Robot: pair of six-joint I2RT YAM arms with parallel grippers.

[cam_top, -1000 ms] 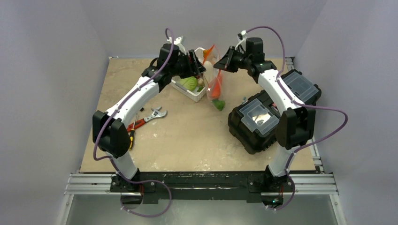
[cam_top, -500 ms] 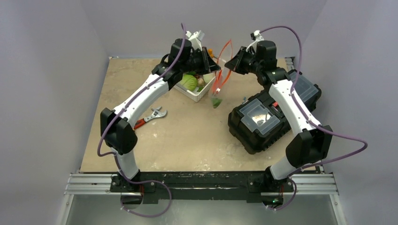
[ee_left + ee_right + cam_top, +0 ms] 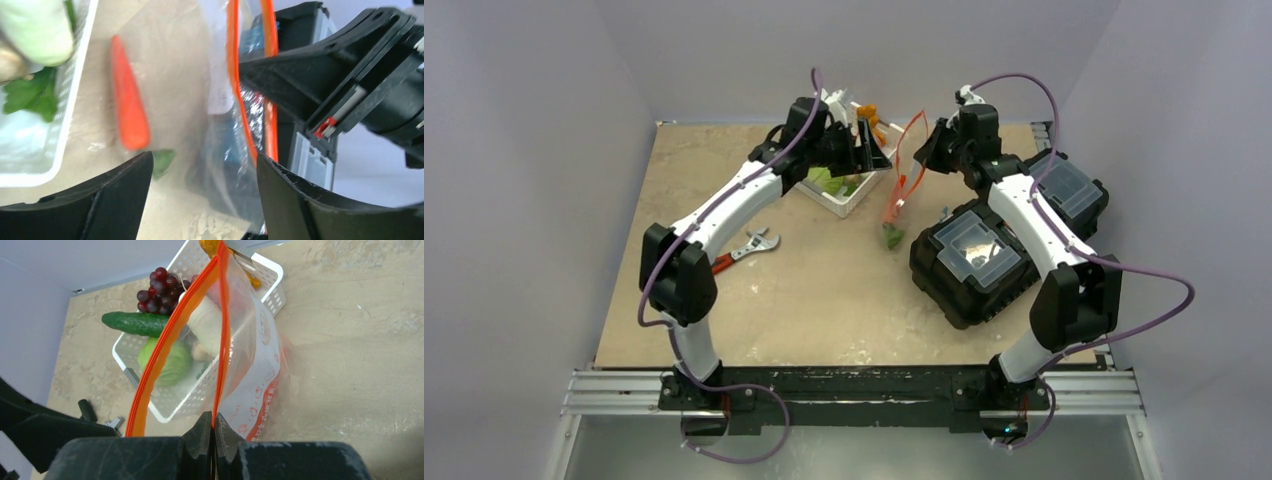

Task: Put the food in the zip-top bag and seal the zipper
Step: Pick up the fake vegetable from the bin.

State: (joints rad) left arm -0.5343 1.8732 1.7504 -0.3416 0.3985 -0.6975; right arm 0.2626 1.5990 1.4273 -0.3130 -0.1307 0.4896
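**Beige tabletop (image 3: 824, 300): zip-top bag (image 3: 250, 370) hung by one lip, left jaws wide**

Nearest, along the rail at the table's edge, both arm bases. Farther in, wrench (image 3: 755, 243) on the left and black case (image 3: 969, 258) on the right, well apart.

Past mid-table, between the two wrists, the bag hanging mouth-up, carrot (image 3: 891, 210) inside with its green top lowest. Unclear whether the bag's bottom touches the table.

Right gripper (image 3: 213, 432) clamped tight on one lip partway along the mouth, the two orange strips coming together beyond the pinch. Right arm raised over the case, wrist turned toward the left arm.

Left gripper (image 3: 202, 195) spread wide and grasping nothing, just beside the open mouth on the basket side. Fingers (image 3: 100, 200) either side of the view, the plastic beyond them. Left arm stretched long toward the far edge, elbow raised.

Farthest, white basket (image 3: 267, 275) under the left wrist, holding cucumber (image 3: 137, 323), cabbage (image 3: 167, 360), dark grapes (image 3: 159, 286) and white oval piece (image 3: 207, 322).
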